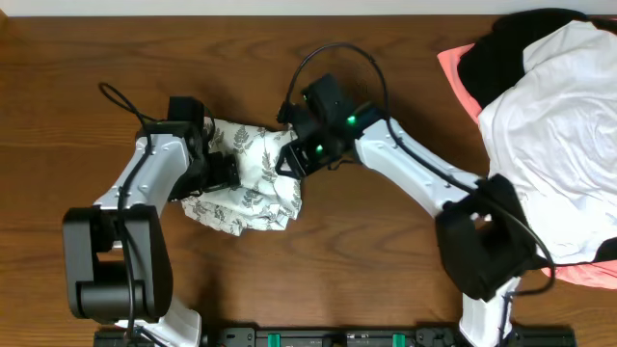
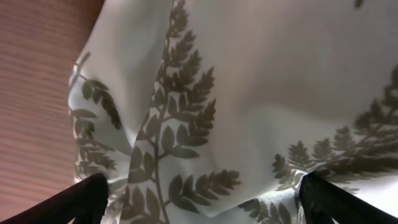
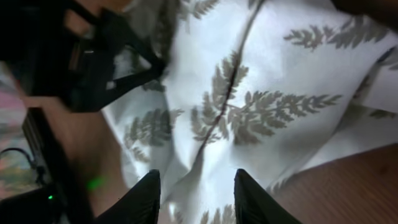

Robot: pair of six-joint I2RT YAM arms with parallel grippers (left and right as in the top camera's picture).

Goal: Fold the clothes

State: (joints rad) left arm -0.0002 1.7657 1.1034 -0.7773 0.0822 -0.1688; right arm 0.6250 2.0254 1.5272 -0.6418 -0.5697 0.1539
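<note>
As the thin white fern-printed fabric garment looks limp and light, left gripper and right gripper, fingers spread astride it, should pinch its edges.

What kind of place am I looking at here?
Probably a robotics lab or test bench: a left arm and right arm at a wooden table, a fern-print garment between them, and a pile of other clothes at the corner.

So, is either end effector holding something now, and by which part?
Nothing seems held. The left end effector and the right end effector both stand open against the fern-print garment, jaws apart, fabric between them not pinched.
</note>
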